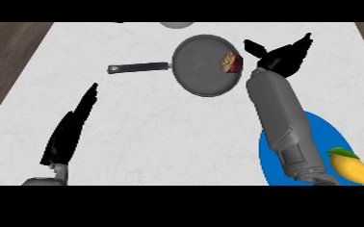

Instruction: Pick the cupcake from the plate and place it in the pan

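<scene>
Cupcake lies inside the pan, at its right side. Right robot hand sits just beside it, fingers spread, released. Placement looks complete; next move: withdraw clear. Left robot hand rests open.

A kitchen, white marbled counter with dark wood beyond its left edge, a grey frying pan, a blue plate, a yellow mango
</scene>
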Motion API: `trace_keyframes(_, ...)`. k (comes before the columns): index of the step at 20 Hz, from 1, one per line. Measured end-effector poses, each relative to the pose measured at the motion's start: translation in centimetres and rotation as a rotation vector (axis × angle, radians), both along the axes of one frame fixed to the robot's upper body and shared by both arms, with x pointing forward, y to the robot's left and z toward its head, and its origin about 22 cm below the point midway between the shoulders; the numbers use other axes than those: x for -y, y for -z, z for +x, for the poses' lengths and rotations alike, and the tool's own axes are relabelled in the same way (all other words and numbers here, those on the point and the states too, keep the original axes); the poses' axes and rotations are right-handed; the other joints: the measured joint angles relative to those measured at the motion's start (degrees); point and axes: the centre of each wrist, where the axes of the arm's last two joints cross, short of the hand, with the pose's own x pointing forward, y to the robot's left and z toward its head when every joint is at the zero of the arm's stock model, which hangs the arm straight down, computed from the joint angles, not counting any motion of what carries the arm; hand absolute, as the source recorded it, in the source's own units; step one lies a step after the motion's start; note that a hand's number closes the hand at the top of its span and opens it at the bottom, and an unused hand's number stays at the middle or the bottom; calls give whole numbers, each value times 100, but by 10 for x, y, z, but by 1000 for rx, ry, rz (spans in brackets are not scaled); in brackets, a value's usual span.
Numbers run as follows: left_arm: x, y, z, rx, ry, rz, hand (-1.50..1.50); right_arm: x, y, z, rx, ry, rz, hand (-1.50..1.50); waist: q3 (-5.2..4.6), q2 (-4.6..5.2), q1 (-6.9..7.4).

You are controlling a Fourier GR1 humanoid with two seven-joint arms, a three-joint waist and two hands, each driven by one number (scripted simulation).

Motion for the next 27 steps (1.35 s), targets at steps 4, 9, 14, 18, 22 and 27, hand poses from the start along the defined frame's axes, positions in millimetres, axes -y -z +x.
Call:
trace_keyframes(4, -4, 4, -3, -11, -21, 2, 0, 10, 13, -5, 59, 106, 11, -150, -7, -69, -127)
trace_keyframes(9, -16, 8, -9, -31, -48, 2, 0, 26, 35, -22, 95, 174, -23, -150, -10, -170, -265)
trace_keyframes(14, -24, 13, -15, -44, -72, 5, 0, 33, 62, -47, 94, 185, -63, -150, -18, -255, -397)
trace_keyframes(18, -27, 16, -19, -49, -85, 7, 0, 35, 80, -69, 90, 182, -73, -150, -21, -302, -484)
trace_keyframes(22, -27, 19, -24, -61, -101, 7, 0, 37, 96, -96, 91, 173, -81, -150, -26, -337, -612)
trace_keyframes(27, -34, 19, -27, -61, -125, 8, 0, 34, 112, -139, 92, 145, -75, -150, -26, -342, -704)
